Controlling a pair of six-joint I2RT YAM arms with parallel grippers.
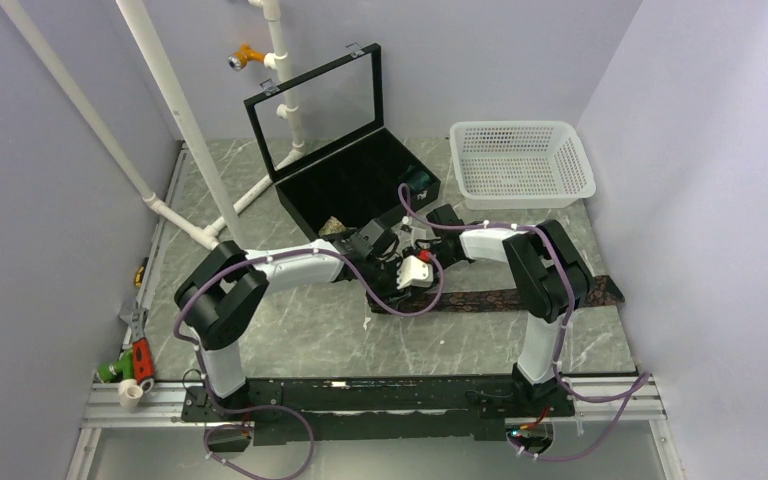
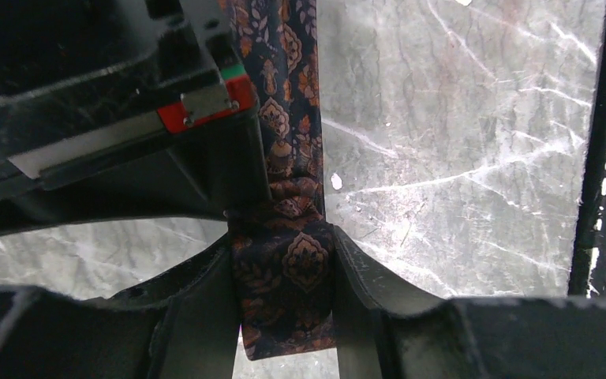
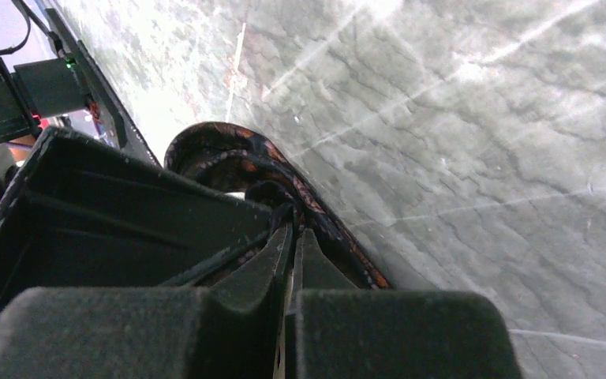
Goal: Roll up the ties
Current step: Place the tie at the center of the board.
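From above, the dark tie [image 1: 505, 297] lies flat on the worktop [image 1: 360, 345], its long axis running left to right. Its wide end passes under the right arm towards the wall, and both arms meet over its left end. The open black box [image 1: 282, 190] stands just behind them, with a tan tie [image 1: 335, 227] and a teal tie [image 1: 420, 182] inside, and the white basket [image 1: 520, 128] is beside it. In the left wrist view, the left gripper [image 2: 282, 241] is part open across the tie's width, the fabric between its fingers [image 2: 355, 292], and the strip runs straight ahead. In the right wrist view, the right gripper [image 3: 290, 237] is pressed together, seemingly pinching a layer of a small started coil. Rolling should travel rightward along bare marble, where there is room.
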